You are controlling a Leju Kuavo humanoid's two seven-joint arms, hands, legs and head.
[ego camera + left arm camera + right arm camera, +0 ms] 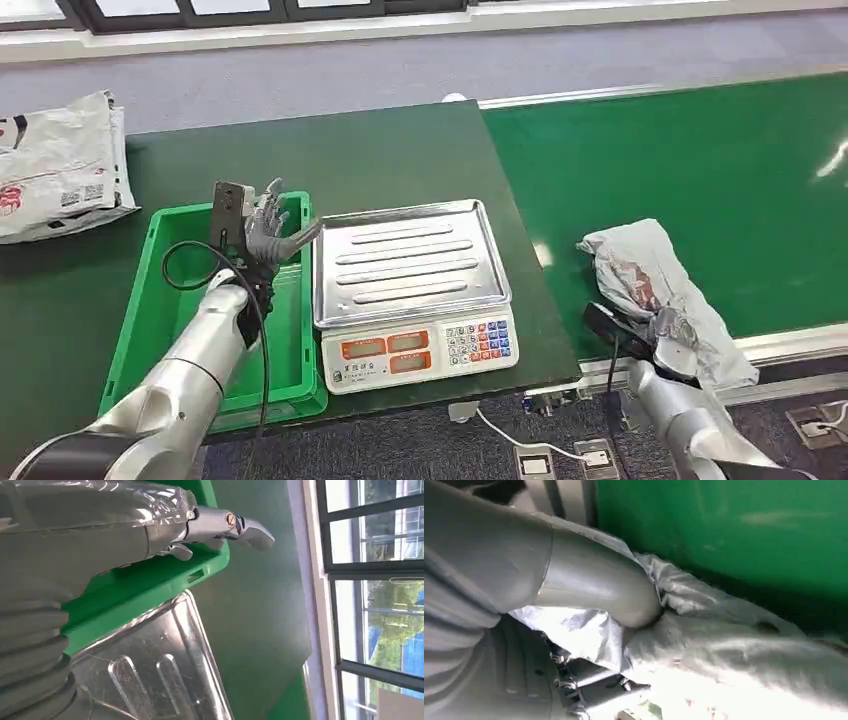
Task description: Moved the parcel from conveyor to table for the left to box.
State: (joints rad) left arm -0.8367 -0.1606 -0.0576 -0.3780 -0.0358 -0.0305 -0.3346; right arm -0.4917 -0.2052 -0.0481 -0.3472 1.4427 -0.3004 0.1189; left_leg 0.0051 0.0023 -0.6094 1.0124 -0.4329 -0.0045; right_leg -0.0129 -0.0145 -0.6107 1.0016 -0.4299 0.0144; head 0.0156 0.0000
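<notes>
A crumpled grey plastic parcel [645, 268] lies on the green conveyor belt [700, 150] near its front edge. My right hand [672, 352] grips the parcel's near end. In the right wrist view its thick thumb [594, 582] presses onto the parcel [734, 660] and its darker fingers [594, 690] sit beneath the wrap. My left hand [268, 230] is raised over the green box [135, 320] on the dark table [350, 160], fingers spread and holding nothing. The left wrist view shows that hand [125, 530] above the box rim [150, 580].
An electronic scale with a steel tray [410, 260] stands on the table between the box and the conveyor, and its tray [150, 670] lies close to my left hand. Another white-grey parcel [60, 165] lies at the table's far left. Cables and floor sockets [535, 462] lie below the table edge.
</notes>
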